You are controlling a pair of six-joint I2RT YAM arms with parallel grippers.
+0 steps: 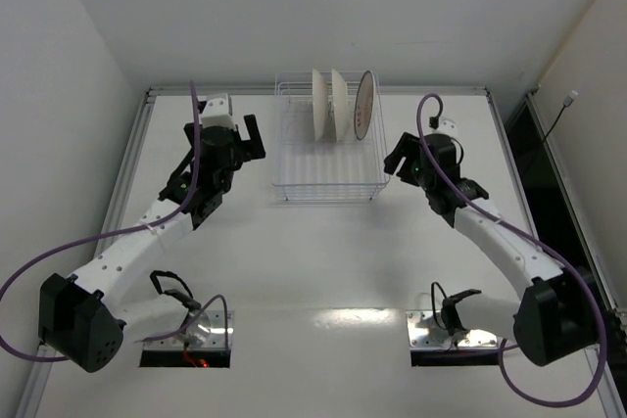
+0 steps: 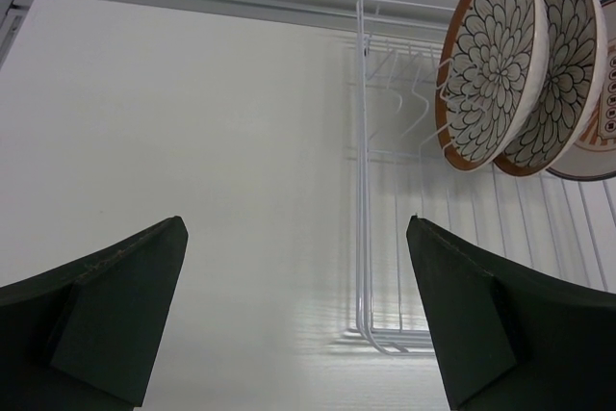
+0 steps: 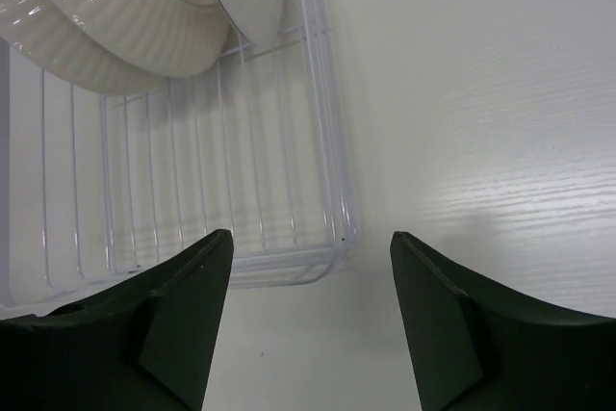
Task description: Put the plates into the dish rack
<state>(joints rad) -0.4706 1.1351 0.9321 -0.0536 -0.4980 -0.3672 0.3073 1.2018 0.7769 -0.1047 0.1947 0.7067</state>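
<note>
Upright in the dish rack point(image 1: 328, 183) — three plates point(image 1: 338, 103), side by side

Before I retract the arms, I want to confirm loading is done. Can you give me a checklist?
1. Three plates standing in the dish rack: ok.
2. Plates seated firmly: cannot tell.
3. Left gripper open and empty: ok.
4. Right gripper open and empty: ok.
5. Right gripper apart from the rack's near corner: cannot tell.
</note>
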